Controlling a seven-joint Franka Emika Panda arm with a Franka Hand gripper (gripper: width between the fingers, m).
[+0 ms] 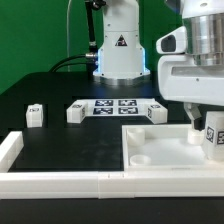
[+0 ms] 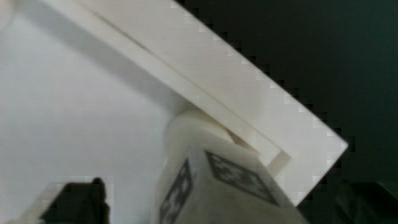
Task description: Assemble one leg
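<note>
My gripper (image 1: 199,127) is open around a leg (image 1: 212,136), a chunky white block with a black-and-white tag. It stands on the near part of the large white panel (image 1: 160,152), at the exterior view's right. In the wrist view the leg (image 2: 210,168) stands between my dark fingers (image 2: 73,203), its end close to the panel's (image 2: 89,110) raised edge. Three more legs lie on the table: one at the exterior view's left (image 1: 35,115), one beside it (image 1: 75,112), one nearer the panel (image 1: 158,112).
The marker board (image 1: 115,107) lies between the loose legs, in front of the robot base (image 1: 120,50). A long white rim bar (image 1: 70,181) runs along the front, with another (image 1: 9,150) at the exterior view's left.
</note>
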